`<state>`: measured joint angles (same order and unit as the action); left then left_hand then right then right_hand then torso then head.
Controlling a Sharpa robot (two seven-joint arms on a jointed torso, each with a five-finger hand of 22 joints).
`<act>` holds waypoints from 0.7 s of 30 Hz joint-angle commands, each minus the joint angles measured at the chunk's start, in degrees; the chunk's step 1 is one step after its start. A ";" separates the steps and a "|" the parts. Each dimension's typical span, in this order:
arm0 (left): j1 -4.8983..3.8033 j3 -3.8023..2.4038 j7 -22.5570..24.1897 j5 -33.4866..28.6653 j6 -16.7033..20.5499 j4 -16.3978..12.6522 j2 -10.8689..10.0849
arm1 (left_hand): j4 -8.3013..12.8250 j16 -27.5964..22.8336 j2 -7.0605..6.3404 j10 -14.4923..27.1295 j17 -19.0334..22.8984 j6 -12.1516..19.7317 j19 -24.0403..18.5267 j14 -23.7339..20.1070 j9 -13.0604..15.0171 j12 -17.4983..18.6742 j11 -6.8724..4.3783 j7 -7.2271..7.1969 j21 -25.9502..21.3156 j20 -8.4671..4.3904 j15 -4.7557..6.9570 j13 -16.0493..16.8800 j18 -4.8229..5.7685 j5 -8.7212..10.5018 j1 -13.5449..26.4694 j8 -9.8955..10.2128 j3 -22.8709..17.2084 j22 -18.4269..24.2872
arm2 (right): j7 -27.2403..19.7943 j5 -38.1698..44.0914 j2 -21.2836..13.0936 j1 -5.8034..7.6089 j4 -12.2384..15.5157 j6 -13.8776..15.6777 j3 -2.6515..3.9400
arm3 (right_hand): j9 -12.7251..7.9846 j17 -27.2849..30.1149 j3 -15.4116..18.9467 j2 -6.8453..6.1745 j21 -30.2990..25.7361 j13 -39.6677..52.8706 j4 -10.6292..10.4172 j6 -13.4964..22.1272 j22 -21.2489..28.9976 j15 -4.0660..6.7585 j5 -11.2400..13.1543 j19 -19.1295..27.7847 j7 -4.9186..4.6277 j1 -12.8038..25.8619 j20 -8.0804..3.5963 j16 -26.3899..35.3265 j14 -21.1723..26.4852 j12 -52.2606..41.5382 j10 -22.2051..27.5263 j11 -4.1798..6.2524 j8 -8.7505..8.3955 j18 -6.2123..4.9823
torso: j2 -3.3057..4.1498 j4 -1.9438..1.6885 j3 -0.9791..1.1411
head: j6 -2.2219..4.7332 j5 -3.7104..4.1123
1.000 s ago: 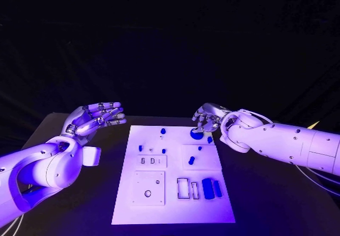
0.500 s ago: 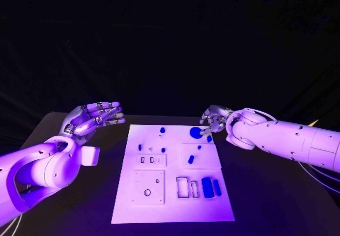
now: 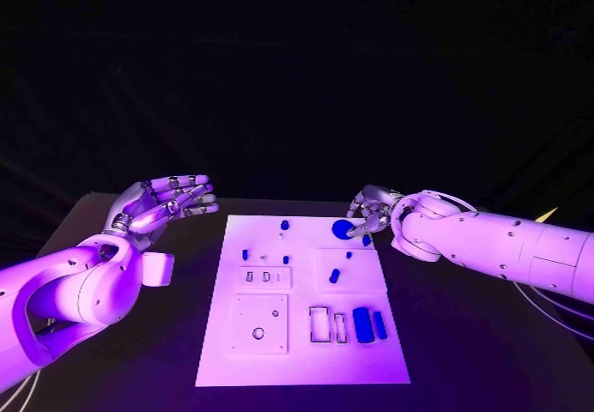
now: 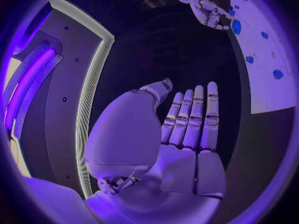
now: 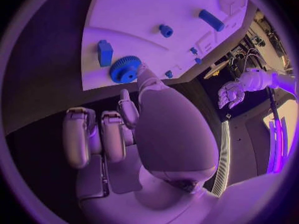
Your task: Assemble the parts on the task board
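The left hand (image 3: 167,203) hovers beside the task board (image 3: 303,343), fingers spread, holding nothing. The right hand (image 3: 372,210), fingers curled and empty, sits beside the blue gear (image 3: 343,229).

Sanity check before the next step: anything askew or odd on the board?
Nothing stands out. The task board lies flat on the table, the blue gear and other parts sit on it, and both hands are off the board.

Our left hand (image 3: 167,202) is raised off to the left, palm inward, fingers (image 4: 195,115) straight, close together and holding nothing. Our right arm (image 3: 495,245) reaches in from the right; its hand (image 3: 372,211) hangs with fingers (image 5: 93,134) curled inward, also holding nothing.
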<state>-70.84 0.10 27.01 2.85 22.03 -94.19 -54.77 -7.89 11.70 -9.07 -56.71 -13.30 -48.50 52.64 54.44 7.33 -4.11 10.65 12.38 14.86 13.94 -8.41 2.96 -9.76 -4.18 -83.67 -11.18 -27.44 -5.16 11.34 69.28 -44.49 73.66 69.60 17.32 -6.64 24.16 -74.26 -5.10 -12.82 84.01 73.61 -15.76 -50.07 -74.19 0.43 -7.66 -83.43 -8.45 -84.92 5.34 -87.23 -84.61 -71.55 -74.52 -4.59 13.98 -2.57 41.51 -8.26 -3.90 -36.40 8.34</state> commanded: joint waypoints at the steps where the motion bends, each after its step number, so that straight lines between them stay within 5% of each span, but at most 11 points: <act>1: -0.08 -0.05 0.07 0.02 -0.18 -0.05 0.14 | 0.43 -0.62 -0.83 0.42 -0.85 0.57 0.99 -0.34 0.72 0.45 0.16 0.67 1.04 -0.07 -0.12 0.79 -0.51 0.02 1.02 -0.26 -0.37 -0.87 | -0.27 -0.18 0.38 -0.18 -0.45 -0.01 0.01 | 0.70 -11.18 -0.70 1.41 1.31 1.28 -0.64 3.13 -11.35 -0.10 -0.63 -4.12 -0.45 -0.22 0.21 -1.10 -4.45 -1.45 -4.32 0.63 1.21 1.23 | 0.02 0.10 0.02 | 0.11 -0.11; 9: -0.08 -0.05 0.02 0.05 -0.30 0.04 0.27 | 0.52 -0.67 -0.82 0.46 -0.90 0.60 0.93 -0.40 0.72 0.45 0.16 0.66 1.05 -0.06 -0.14 0.79 -0.51 0.01 1.01 -0.25 -0.40 -0.87 | -0.46 -0.95 1.45 -0.73 -2.07 0.24 0.01 | 0.48 -11.90 -1.69 2.49 1.99 4.31 -0.69 2.40 -12.04 -0.09 -0.56 -4.44 -0.39 0.56 0.21 -1.40 -4.59 -4.83 -6.31 0.67 1.41 1.41 | -0.11 -0.16 -0.07 | 0.03 0.33; 21: -0.07 -0.05 -0.04 0.06 -0.30 0.14 0.39 | 0.52 -0.67 -0.82 0.46 -0.90 0.60 0.93 -0.40 0.72 0.45 0.16 0.66 1.05 -0.06 -0.14 0.79 -0.51 0.01 1.01 -0.25 -0.40 -0.87 | -0.93 -1.75 2.65 -1.17 -3.78 0.11 0.00 | -0.07 -12.71 -3.83 3.91 2.68 6.57 -0.38 1.20 -12.74 -0.08 -0.57 -4.77 -0.36 0.47 0.21 -1.71 -4.75 -7.30 -7.71 0.71 1.23 1.60 | -0.06 -0.05 -0.04 | -0.12 0.22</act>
<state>-70.84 0.10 26.92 2.87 21.90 -93.99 -54.50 -7.89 11.70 -9.07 -56.71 -13.35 -48.50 52.64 54.44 7.33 -4.11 10.66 12.38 14.86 13.94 -8.41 2.96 -9.76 -4.18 -83.67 -11.18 -27.45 -5.16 10.61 67.66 -41.93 72.55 65.95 17.67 -6.65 24.08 -74.26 -5.27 -10.39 85.34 73.94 -15.89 -49.80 -74.19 0.43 -7.66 -83.52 -8.51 -85.20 5.44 -88.05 -84.61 -77.76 -79.09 -4.25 13.98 -2.55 41.45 -8.29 -3.93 -36.45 8.54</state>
